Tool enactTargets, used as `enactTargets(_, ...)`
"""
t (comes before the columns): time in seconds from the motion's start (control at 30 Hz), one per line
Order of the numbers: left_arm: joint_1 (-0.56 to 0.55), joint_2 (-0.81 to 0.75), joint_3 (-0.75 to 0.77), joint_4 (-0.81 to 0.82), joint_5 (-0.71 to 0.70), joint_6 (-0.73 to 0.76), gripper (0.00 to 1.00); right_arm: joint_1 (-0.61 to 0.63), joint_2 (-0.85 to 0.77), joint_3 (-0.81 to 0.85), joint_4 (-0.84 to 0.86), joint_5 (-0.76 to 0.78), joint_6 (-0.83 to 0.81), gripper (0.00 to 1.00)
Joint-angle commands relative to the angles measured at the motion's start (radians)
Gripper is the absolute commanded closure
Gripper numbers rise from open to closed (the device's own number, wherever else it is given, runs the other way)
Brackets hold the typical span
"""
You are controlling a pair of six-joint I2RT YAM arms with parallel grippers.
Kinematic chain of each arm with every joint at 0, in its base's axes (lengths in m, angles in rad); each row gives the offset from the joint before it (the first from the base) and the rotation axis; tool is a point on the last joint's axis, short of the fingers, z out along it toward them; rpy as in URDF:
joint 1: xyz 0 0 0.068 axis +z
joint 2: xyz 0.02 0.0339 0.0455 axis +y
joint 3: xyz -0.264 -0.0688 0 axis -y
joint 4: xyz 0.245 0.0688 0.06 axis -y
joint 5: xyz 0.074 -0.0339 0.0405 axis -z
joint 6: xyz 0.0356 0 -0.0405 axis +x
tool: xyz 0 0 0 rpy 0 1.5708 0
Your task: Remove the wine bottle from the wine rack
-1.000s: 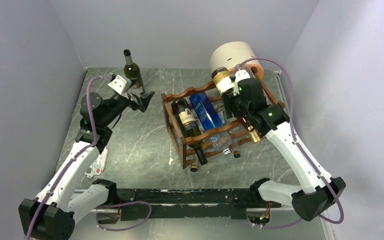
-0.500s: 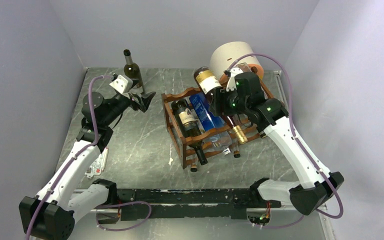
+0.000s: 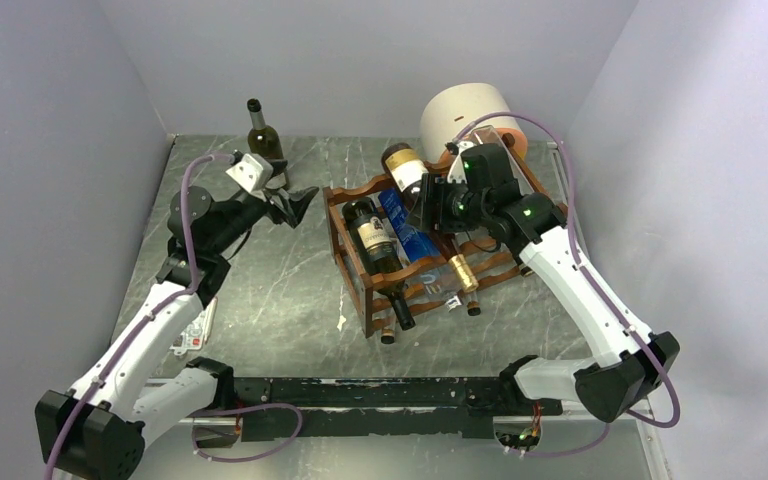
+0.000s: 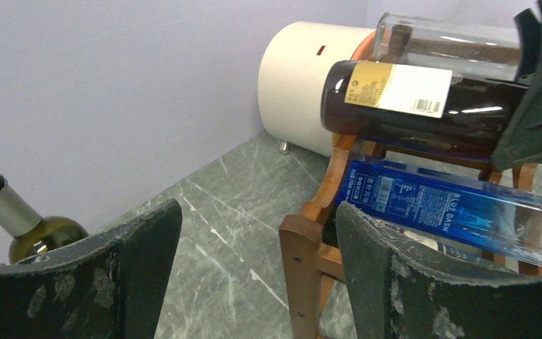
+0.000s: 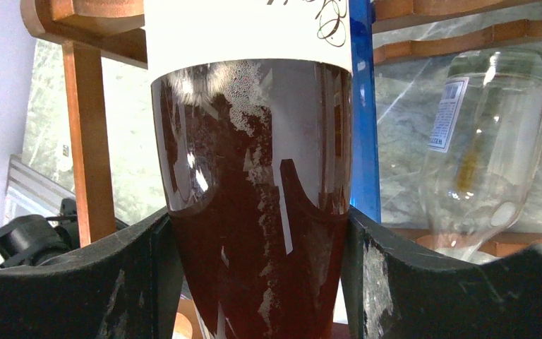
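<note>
Up at the back right, the right gripper (image 3: pixel 430 205) (image 5: pixel 257 233) is clamped on the upper body of a dark glass wine bottle (image 3: pixel 401 165) (image 4: pixel 395 99) (image 5: pixel 254 162) with a white-and-gold label. That wine bottle is tilted over the top tier of the reddish-brown wooden wine rack (image 3: pixel 360 290) (image 4: pixel 303 268) (image 5: pixel 88 141) with wavy rails, base toward the back wall and gold-capped neck toward the near side; whether it touches the top rail I cannot tell. On the rack lie a dark bottle with a white label (image 3: pixel 375 240) and a bright blue bottle (image 3: pixel 410 228) (image 4: pixel 452 212), side by side. Beside the rack's left back corner, the left gripper (image 3: pixel 298 200) (image 4: pixel 254 268) hovers with its jaws spread and nothing between them. An olive-green glass bottle (image 3: pixel 263 135) (image 4: pixel 14 226) stands upright on the grey marbled table (image 3: pixel 260 290) behind it. A white cylinder (image 3: pixel 465 110) (image 4: pixel 296 85) sits behind the rack.
</note>
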Motion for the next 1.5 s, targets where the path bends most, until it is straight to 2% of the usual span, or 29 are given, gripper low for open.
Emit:
enactTargets(0.0, -0.039, -0.040, -0.029, 0.113, 0.039, 0.034, 0.16, -0.002, -0.048, 0.082, 0.265, -0.019, 0.073, 1.00)
enactTargets(0.2, -0.144, -0.125, -0.119, 0.250, 0.111, 0.083, 0.14, -0.009, -0.036, 0.109, 0.238, -0.002, 0.246, 1.00)
enactTargets(0.3, -0.240, -0.171, -0.160, 0.310, 0.093, 0.145, 0.11, -0.012, -0.020, 0.116, 0.241, -0.028, 0.331, 1.00)
enactTargets(0.47, -0.465, -0.164, -0.113, 0.201, 0.006, 0.381, 0.09, -0.018, -0.005, 0.124, 0.281, -0.092, 0.452, 1.00)
enactTargets(0.6, -0.650, -0.104, -0.034, 0.100, -0.117, 0.614, 0.07, -0.022, 0.019, 0.151, 0.303, -0.127, 0.540, 1.00)
enactTargets(0.77, -0.809, -0.011, 0.015, 0.106, -0.249, 0.809, 0.06, -0.023, 0.052, 0.195, 0.330, -0.192, 0.608, 1.00)
enactTargets(1.0, -0.864, 0.156, 0.126, 0.072, -0.289, 0.962, 0.10, -0.022, 0.046, 0.192, 0.348, -0.226, 0.645, 1.00)
enactTargets(1.1, -0.865, 0.208, 0.139, 0.101, -0.291, 0.988, 0.12, -0.042, 0.040, 0.175, 0.365, -0.250, 0.659, 1.00)
enactTargets(1.2, -0.866, 0.255, 0.160, 0.124, -0.298, 1.003, 0.18, -0.051, 0.031, 0.163, 0.372, -0.259, 0.669, 1.00)
enactTargets(1.3, -0.866, 0.303, 0.144, 0.227, -0.347, 1.023, 0.26, -0.054, 0.021, 0.155, 0.382, -0.263, 0.674, 1.00)
enactTargets(1.47, -0.863, 0.389, 0.120, 0.498, -0.470, 1.066, 0.35, -0.057, 0.020, 0.129, 0.395, -0.278, 0.680, 1.00)
